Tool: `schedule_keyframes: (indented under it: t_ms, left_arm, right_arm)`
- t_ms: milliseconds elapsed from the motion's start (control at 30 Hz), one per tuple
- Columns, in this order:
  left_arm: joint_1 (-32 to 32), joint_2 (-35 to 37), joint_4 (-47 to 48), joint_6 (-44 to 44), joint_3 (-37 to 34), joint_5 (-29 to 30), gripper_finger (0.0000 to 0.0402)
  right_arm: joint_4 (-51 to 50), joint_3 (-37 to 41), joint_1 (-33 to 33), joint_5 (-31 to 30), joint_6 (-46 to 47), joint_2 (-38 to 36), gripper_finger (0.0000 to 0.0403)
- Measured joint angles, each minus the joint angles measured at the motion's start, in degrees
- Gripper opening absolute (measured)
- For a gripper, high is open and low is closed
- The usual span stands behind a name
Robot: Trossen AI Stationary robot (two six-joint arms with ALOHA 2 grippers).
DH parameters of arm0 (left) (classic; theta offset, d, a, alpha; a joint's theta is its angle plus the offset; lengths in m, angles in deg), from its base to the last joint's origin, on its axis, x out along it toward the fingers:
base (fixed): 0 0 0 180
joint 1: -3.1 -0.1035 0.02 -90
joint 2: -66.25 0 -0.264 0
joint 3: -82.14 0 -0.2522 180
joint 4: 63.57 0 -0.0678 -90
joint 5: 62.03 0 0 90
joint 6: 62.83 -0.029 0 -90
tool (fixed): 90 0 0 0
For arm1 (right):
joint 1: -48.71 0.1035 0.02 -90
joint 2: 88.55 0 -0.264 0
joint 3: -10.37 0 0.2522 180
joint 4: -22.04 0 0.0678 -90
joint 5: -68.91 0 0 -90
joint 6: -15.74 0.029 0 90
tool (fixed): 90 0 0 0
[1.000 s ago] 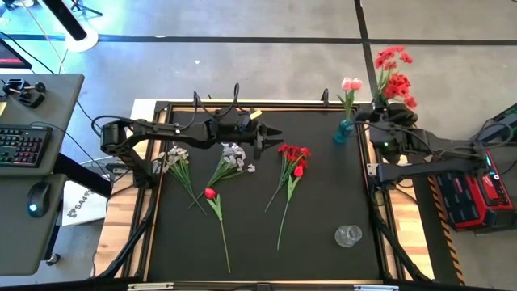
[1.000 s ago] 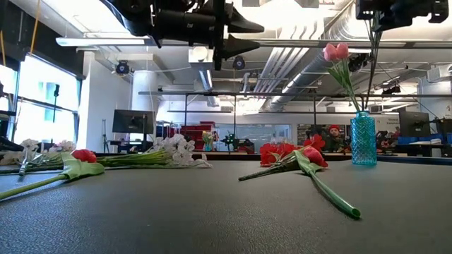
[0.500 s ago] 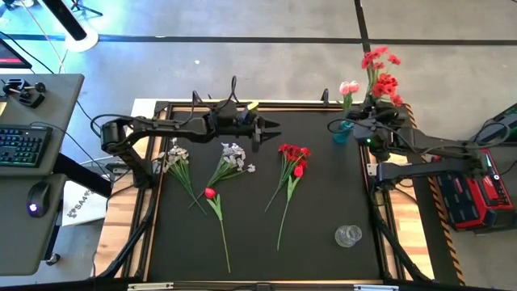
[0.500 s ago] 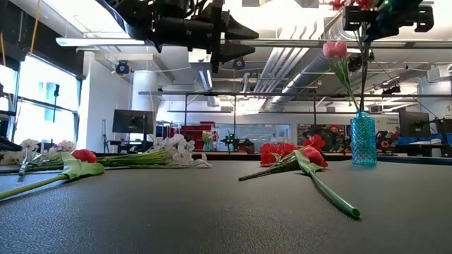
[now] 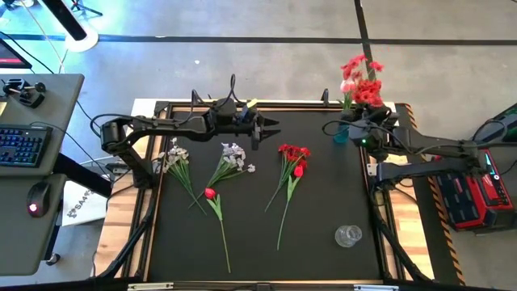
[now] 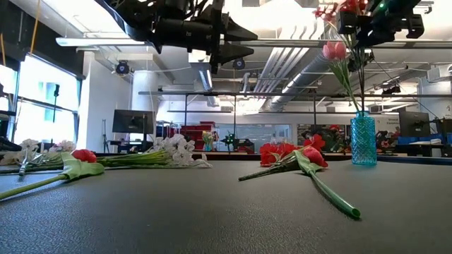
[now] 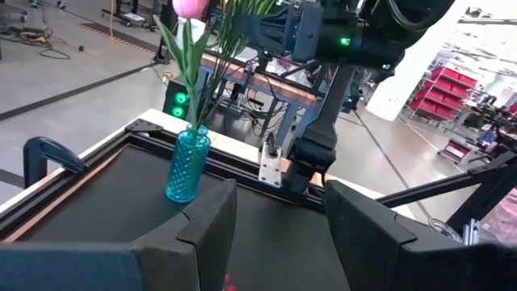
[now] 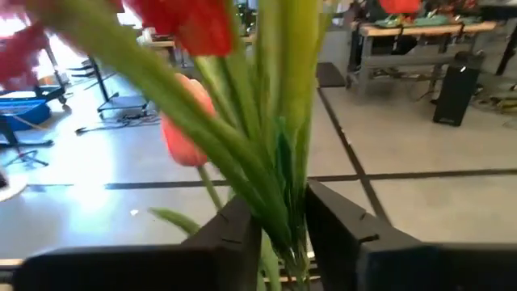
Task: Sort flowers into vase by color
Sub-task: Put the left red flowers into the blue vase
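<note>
**Red blossom cluster held over the blue vase**

The right gripper (image 5: pixel 361 129) hangs at the far right corner of the black table (image 5: pixel 323 202), its jaws closed on the green stems of a bunch of red artificial blossoms (image 5: pixel 365 79) — the right wrist view shows the stems pinched between the two dark fingers (image 8: pixel 234 226). The red heads stand above the gripper, and the stems run down toward the small turquoise cut-glass vase (image 6: pixel 363 140), which stands upright on the table. Whether the stem ends are inside the neck cannot be told. A pink-white tulip bud (image 6: pixel 334 50) on a leafy stem already stands in that vase.

The left gripper (image 5: pixel 271 129) hovers above the far middle of the table, its jaws apart and holding nothing; its wrist view looks between them to the vase and tulip.

Lying flat on the table are a second cluster of red blossoms (image 5: pixel 293 155) near the centre, a spray of small white blossoms (image 5: pixel 233 155) to its left, another white spray (image 5: pixel 173 155) at the left edge, and two red buds (image 5: pixel 210 193) on long stems — all well apart from the vase. A clear glass vessel (image 5: pixel 348 235) sits near the front right.
</note>
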Motion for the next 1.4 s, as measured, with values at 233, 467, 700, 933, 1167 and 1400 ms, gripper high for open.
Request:
schedule_keyframes:
  t_ms: [233, 467, 700, 933, 1167, 1400]
  left_arm:
    - [0.3, 0.0, 0.4, 2.0, 0.0, 0.0, 0.0176]
    - [0.9, 0.0, 0.5, 2.6, 0.0, 0.0, 0.0176]
    - [1.3, 0.0, 1.8, 5.3, 0.0, 0.0, 0.0176]
    - [2.1, 0.0, 4.4, 7.0, 0.0, 0.2, 0.0176]
    - [3.2, 0.0, 4.8, 6.4, 0.0, 0.5, 0.0176]
    - [3.4, 0.0, 4.8, 6.5, 0.0, 0.8, 0.0176]
  right_arm:
    - [2.0, 0.0, 0.0, 1.7, 2.3, -3.1, 0.0165]
    - [4.4, 0.0, 0.0, 6.4, 2.3, -5.9, 0.0223]
    - [20.6, 0.0, 0.0, 12.6, -9.0, -9.8, 0.0253]
    - [18.6, -4.6, 0.0, 9.0, -12.8, -12.5, 0.0257]
    - [9.9, -4.3, 0.0, 10.2, -5.2, -10.6, 0.0257]
    - [-0.2, -3.8, 0.0, 11.9, 2.5, -4.8, 0.0257]
